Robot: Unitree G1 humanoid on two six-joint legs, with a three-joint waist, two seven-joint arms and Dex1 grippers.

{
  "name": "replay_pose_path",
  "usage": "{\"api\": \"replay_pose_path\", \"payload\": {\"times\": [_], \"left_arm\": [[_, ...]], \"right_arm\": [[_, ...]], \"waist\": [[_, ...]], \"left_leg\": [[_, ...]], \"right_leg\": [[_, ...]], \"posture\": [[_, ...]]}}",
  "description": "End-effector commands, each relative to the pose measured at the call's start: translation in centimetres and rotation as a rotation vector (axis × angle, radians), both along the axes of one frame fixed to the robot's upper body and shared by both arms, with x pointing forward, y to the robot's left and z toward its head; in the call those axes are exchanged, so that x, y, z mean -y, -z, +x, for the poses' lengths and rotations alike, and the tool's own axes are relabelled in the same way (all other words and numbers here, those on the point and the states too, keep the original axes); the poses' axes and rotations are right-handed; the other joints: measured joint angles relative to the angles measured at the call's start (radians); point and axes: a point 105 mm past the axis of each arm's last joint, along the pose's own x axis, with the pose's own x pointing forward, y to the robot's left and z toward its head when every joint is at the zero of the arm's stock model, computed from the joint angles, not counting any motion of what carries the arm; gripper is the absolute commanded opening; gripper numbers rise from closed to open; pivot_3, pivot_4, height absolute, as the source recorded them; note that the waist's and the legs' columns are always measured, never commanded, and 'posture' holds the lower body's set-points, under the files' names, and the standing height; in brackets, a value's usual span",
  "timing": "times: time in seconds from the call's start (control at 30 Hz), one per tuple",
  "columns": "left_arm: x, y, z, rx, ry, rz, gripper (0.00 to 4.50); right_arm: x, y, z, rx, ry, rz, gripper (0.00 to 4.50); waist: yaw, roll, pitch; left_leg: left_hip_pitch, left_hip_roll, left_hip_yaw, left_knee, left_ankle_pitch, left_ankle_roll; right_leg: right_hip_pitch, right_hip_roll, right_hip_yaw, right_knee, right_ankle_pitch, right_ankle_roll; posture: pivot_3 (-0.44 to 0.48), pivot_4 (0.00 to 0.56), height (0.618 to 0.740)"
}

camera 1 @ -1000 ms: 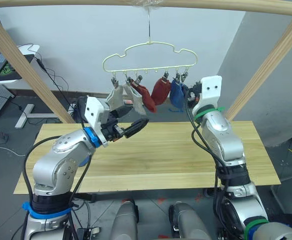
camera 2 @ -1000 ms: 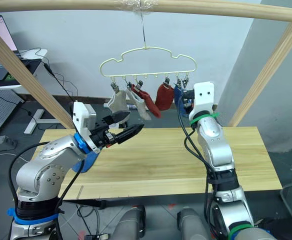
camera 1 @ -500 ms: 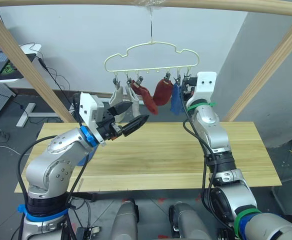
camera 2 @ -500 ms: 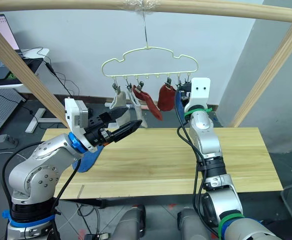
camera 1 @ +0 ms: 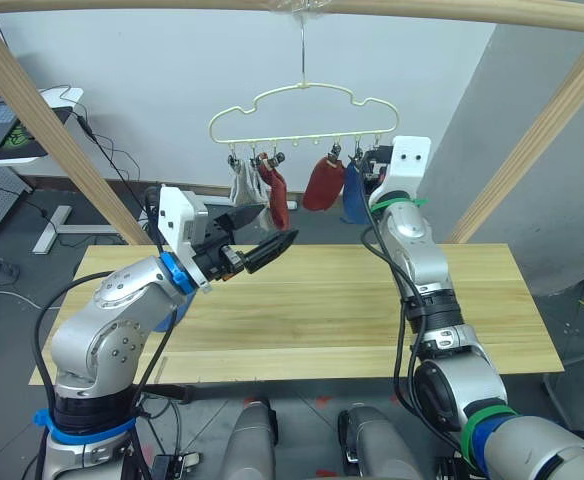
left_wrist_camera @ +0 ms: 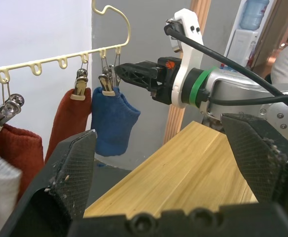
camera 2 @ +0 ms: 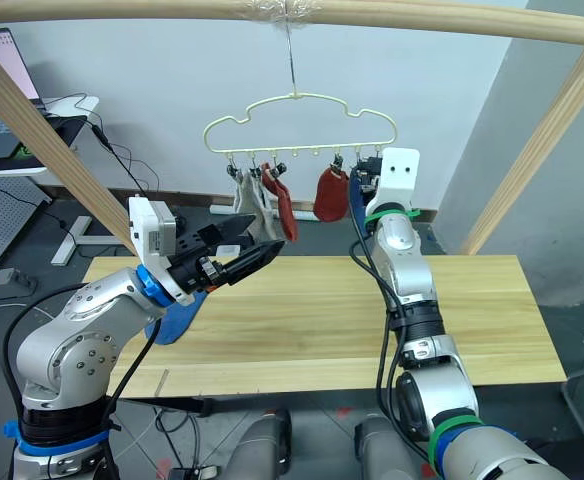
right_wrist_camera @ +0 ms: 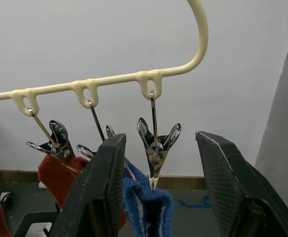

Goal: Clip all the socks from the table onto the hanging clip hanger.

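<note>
Pale-yellow wire forms the clip hanger [camera 1: 299,110], where grey, rust-red and blue socks [camera 1: 353,195] already hang, while the table [camera 1: 322,310] below still holds a blue sock. The right gripper [right_wrist_camera: 156,190], fingers apart and empty, sits right at the end clip [right_wrist_camera: 155,148] above the blue sock; the left gripper [left_wrist_camera: 159,163] hovers open over the table. I judge this not the final clipping; next, check the blue sock is secure.

The bench [camera 1: 322,300] is a long top of light yellowish wood planks running side to side. A blue sock [camera 2: 172,325] lies on it near the left end, partly hidden behind the left arm. The remaining plank surface carries only shadows.
</note>
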Motion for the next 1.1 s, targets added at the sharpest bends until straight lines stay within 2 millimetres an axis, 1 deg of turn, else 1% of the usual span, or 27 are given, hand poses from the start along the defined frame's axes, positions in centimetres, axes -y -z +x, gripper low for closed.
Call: {"api": "replay_pose_path", "payload": {"times": [0.03, 0.5, 0.8, 1.1], "left_arm": [[0.3, -1.2, -0.9, 0.063, 0.02, -0.003, 4.5], [0.2, -1.5, -0.9, 0.082, 0.009, 0.0, 4.5], [0.5, -1.3, -1.0, 0.081, 0.012, 0.009, 4.5], [0.5, -1.3, -1.0, 0.082, 0.01, 0.007, 4.5]], "right_arm": [[-0.2, -1.9, 0.0, 0.063, 0.001, 0.02, 2.34], [-0.3, -2.1, 0.8, 0.061, 0.006, 0.046, 2.34], [0.4, -2.5, 1.4, 0.062, 0.043, 0.075, 2.34], [0.0, -2.6, 1.7, 0.061, 0.037, 0.086, 2.34]], "waist": [[0.0, 0.0, 0.0], [0.007, 0.0, 0.0], [0.02, 0.0, 0.0], [0.021, 0.0, 0.0]], "left_leg": [[0.0, 0.0, 0.0, 0.0, 0.0, 0.0], [0.0, 0.0, 0.0, 0.0, 0.0, 0.0], [0.0, 0.0, 0.0, 0.0, 0.0, 0.0], [0.0, 0.0, 0.0, 0.0, 0.0, 0.0]], "right_leg": [[0.0, 0.0, 0.0, 0.0, 0.0, 0.0], [0.0, 0.0, 0.0, 0.0, 0.0, 0.0], [0.0, 0.0, 0.0, 0.0, 0.0, 0.0], [0.0, 0.0, 0.0, 0.0, 0.0, 0.0]], "posture": [[0.109, 0.22, 0.74], [0.123, 0.221, 0.74], [0.13, 0.222, 0.74], [0.131, 0.224, 0.74]]}}
